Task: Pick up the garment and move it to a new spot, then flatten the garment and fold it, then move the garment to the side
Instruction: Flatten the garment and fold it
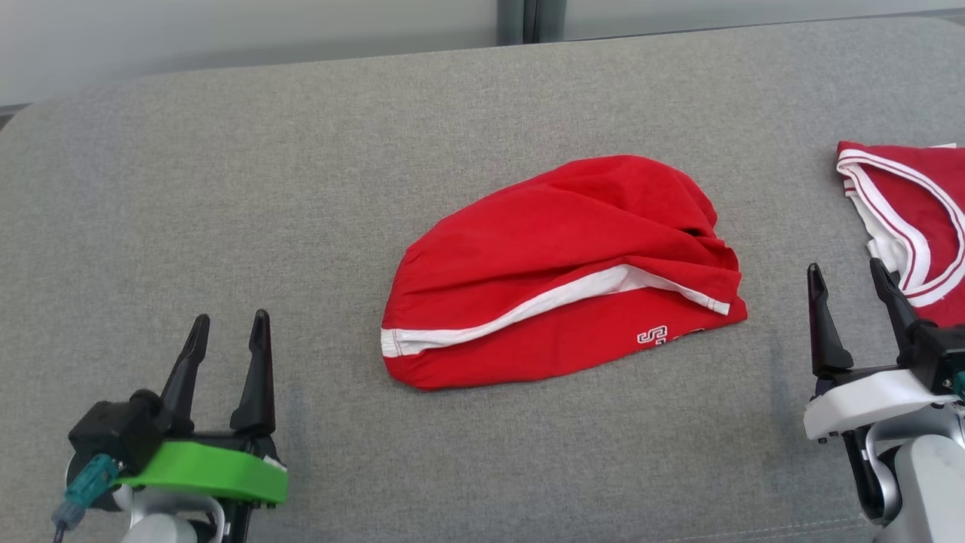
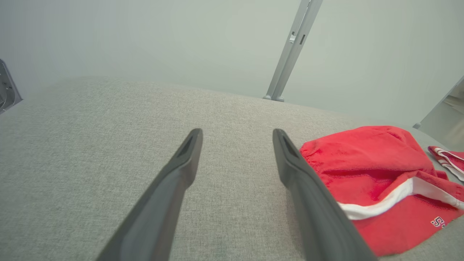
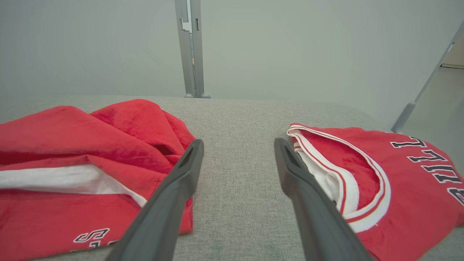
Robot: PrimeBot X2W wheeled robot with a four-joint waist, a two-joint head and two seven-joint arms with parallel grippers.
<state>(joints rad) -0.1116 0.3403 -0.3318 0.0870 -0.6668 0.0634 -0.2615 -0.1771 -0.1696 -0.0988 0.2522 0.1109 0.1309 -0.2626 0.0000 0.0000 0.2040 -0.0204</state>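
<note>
Both stand released and hold nothing: our left end effector (image 1: 231, 317) and right end effector (image 1: 844, 265). The garment (image 1: 558, 256) lies on the grey worktop (image 1: 226, 188), ahead and right of the left end effector and left of the right one. It looks folded over but lumpy. A jersey (image 1: 920, 219) sits just right of the right end effector. We judge the move aside comes next: pinch all layers at both ends, lift low, avoid the jersey.

Grey woven-fabric tabletop (image 1: 226, 188), pale matte wall panels (image 3: 308, 47) behind it, slim grey metal upright (image 3: 195, 43) between them, soft even light
</note>
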